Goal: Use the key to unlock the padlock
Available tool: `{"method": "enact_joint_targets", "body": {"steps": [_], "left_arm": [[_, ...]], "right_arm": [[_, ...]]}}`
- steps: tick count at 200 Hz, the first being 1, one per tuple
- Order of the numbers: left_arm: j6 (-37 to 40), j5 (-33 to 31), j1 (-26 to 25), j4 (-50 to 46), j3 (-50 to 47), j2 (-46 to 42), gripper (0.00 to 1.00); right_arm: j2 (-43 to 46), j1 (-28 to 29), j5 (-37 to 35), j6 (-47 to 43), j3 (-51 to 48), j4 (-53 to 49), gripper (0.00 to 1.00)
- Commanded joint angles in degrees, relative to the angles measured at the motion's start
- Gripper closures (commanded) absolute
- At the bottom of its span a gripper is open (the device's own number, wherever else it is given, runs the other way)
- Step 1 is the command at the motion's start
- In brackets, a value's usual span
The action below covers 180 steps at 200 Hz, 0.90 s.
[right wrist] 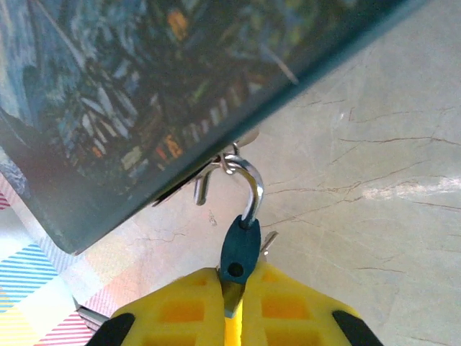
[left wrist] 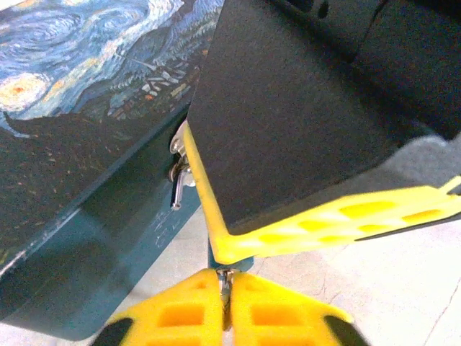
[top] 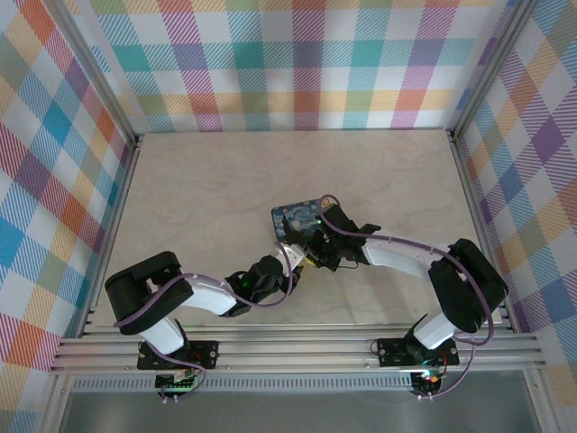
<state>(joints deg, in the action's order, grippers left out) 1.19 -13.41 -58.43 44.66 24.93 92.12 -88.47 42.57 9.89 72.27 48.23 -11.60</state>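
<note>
The padlock [right wrist: 240,249] was recorded as a small dark-blue body with a silver shackle [right wrist: 253,189]. The shackle was hooked through a ring on the latch [right wrist: 216,173] of a box [right wrist: 108,94] printed with a starry-night painting. The padlock was found at the box's lower edge, over the pale marbled surface [right wrist: 374,144].

The right tool [right wrist: 234,280] was closed, with the lower end of the padlock body pinched between its yellow fingers [right wrist: 180,310]. A silvery sliver was noted in the gap beneath the body; what it was could not be told.

The key [left wrist: 225,288], a thin silvery piece, was seen in the left wrist view. It was gripped upright by the left tool [left wrist: 226,274], whose pads were almost together on it. Its tip was directed at a teal-blue bit just above. Whether it was inserted could not be told. The right tool's dark housing and one yellow finger [left wrist: 324,223] were noted crossing just above the left tool.

From above, the box was placed near the middle of the surface. Both tools were brought together at its near side. Plaid walls [top: 306,63] were noted on three sides.
</note>
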Motion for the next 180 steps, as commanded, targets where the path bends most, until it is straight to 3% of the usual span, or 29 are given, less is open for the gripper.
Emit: {"method": "enact_joint_targets", "body": {"steps": [1, 20, 85, 180], "left_arm": [[1.3, -1.0, -1.2, 0.5, 0.1, -1.8, 0.7], [-0.2, -0.4, -0.6, -0.2, -0.7, -2.9, 0.63], [-3.7, -2.0, -0.5, -5.2, -3.2, -11.2, 0.62], [-4.4, -4.1, 0.4, -14.0, -4.4, -22.8, 0.6]], "right_arm": [[0.4, -0.2, -0.9, 2.2, -3.2, 2.4, 1.0], [1.6, -0.8, -1.9, 4.8, -6.2, 5.0, 1.0], [5.2, -0.8, -9.9, 5.5, -4.9, 4.3, 1.0], [5.2, -0.7, -13.6, 2.9, 1.2, 0.2, 1.0]]}}
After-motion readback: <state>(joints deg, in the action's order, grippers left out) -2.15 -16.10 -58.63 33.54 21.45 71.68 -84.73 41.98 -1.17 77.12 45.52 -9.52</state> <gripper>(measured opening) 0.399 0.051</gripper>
